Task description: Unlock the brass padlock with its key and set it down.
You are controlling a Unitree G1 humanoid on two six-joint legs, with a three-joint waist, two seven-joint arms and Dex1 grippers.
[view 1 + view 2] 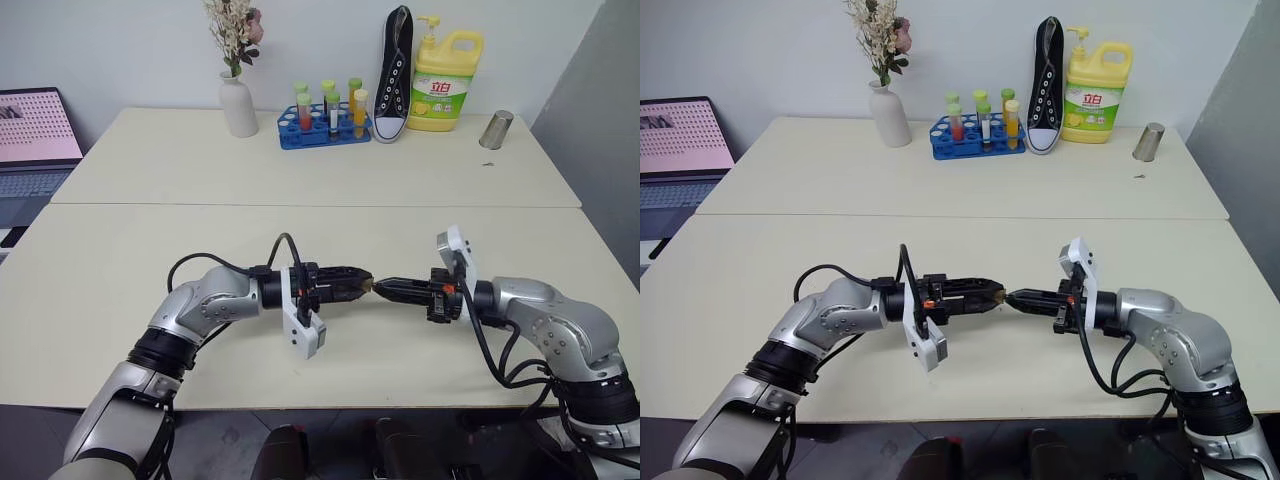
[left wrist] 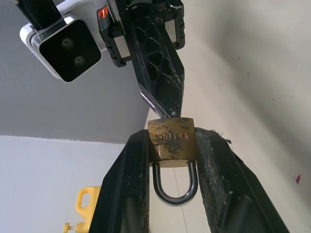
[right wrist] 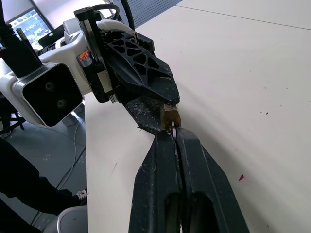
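Left tool (image 2: 171,145) pinching brass padlock (image 2: 171,144), shackle visible, right tool (image 3: 171,130) pressed together.

Lab (test-tube rack (image 1: 325,128), monitor (image 1: 36,125))

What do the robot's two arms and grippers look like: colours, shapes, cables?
Both arms have silver-grey rounded shells with black joint rings and looping black cables. The left gripper and right gripper are black, with long tapering jaws pierced by triangular lattice holes. A white camera block sits at each wrist, beside small orange-red marks.
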